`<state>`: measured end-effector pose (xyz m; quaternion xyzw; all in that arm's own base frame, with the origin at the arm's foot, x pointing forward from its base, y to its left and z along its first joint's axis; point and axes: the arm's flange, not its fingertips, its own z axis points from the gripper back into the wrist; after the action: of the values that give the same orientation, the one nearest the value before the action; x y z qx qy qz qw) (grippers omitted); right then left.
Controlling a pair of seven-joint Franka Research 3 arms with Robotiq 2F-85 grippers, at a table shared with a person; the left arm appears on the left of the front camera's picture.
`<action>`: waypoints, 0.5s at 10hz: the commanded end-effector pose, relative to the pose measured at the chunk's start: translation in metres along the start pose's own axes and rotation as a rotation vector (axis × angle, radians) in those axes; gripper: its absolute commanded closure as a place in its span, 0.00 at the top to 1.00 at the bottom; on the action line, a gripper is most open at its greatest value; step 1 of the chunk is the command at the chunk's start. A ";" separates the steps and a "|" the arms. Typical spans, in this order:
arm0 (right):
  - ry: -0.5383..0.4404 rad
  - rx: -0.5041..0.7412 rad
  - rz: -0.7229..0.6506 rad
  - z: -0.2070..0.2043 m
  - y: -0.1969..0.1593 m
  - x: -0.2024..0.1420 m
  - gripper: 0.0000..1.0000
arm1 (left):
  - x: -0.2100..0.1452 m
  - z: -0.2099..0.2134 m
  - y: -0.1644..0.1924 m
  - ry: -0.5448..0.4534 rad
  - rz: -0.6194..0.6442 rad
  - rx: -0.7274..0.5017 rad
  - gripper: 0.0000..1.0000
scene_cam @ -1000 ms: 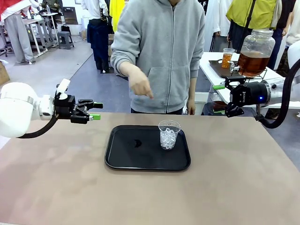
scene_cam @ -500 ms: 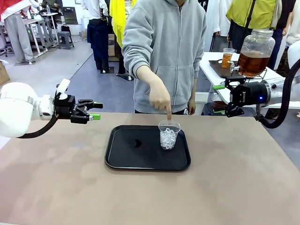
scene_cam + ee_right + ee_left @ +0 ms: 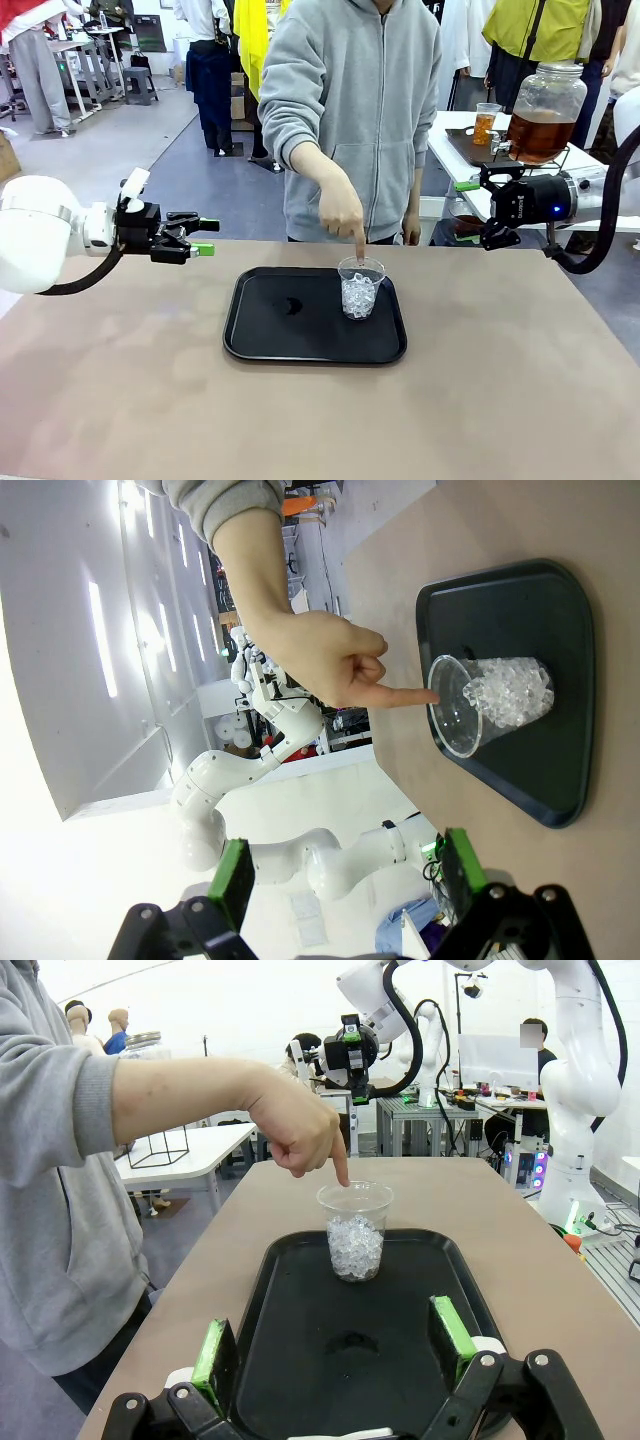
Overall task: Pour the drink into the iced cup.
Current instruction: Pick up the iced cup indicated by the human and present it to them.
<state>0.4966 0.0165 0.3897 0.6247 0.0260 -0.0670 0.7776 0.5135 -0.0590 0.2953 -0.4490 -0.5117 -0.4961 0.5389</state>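
Front view: the iced cup (image 3: 361, 287) stands on the far right part of the black tray (image 3: 260, 330), mid-table. The person's hand (image 3: 342, 215) points down, fingertip at the cup's far rim. The drink (image 3: 540, 138) sits in the glass jar (image 3: 545, 112) on a side table far right, well apart from the cup. Your left gripper (image 3: 207, 237) hovers left of the tray and your right gripper (image 3: 466, 212) hangs over the table right of the tray, both spread wide and empty.

Left wrist view: the pads frame tray and cup, with bare tray between. Driving straight in would risk striking the pointing finger or tipping the light cup.

Right wrist view: the fingertip meets the rim. Wait until it clears. The near table is open, but the jar side looks cramped, so you could clip its stand.
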 end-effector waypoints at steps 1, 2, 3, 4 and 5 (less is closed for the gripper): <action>-0.003 -0.005 0.004 0.000 0.001 0.000 1.00 | 0.002 0.000 0.000 -0.005 0.006 -0.003 1.00; -0.003 -0.005 0.004 0.000 0.001 0.000 1.00 | 0.002 0.000 0.000 -0.005 0.006 -0.003 1.00; 0.000 0.000 0.000 0.000 0.000 0.000 1.00 | 0.002 0.000 0.000 -0.005 0.006 -0.003 1.00; -0.020 0.021 0.121 -0.001 0.001 -0.001 1.00 | 0.002 0.000 0.000 -0.005 0.006 -0.003 1.00; -0.044 0.044 0.261 -0.002 0.001 0.000 1.00 | 0.002 0.000 0.000 -0.005 0.006 -0.003 1.00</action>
<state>0.4974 0.0165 0.3920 0.6283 -0.0141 -0.0244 0.7775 0.5135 -0.0590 0.2953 -0.4490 -0.5117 -0.4961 0.5389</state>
